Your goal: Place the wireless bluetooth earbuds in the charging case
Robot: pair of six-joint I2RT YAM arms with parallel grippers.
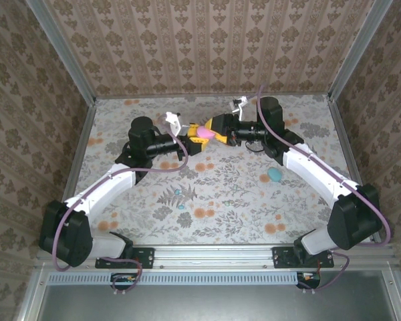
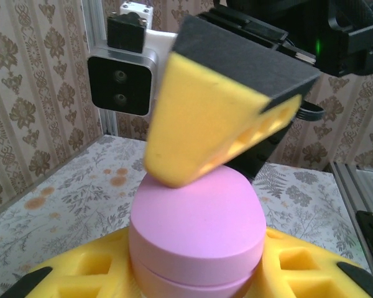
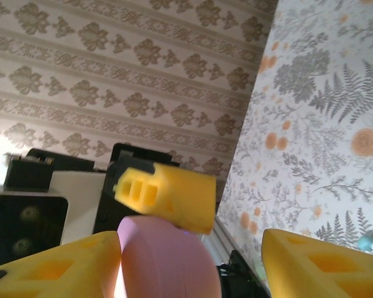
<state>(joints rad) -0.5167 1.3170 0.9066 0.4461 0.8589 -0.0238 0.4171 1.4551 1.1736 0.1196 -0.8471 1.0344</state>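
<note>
Pink charging case [image 2: 198, 217] in left gripper's [image 1: 192, 135] tight clasp; right gripper [image 1: 214, 131] wide open, one finger [image 2: 205, 118] atop it.

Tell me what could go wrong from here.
1. The left gripper clamps the pink case while the open right gripper rests one finger on its lid; a push may twist the case loose.
2. That finger sits at the lid's edge and may slip off, leaving the case shut.
</note>
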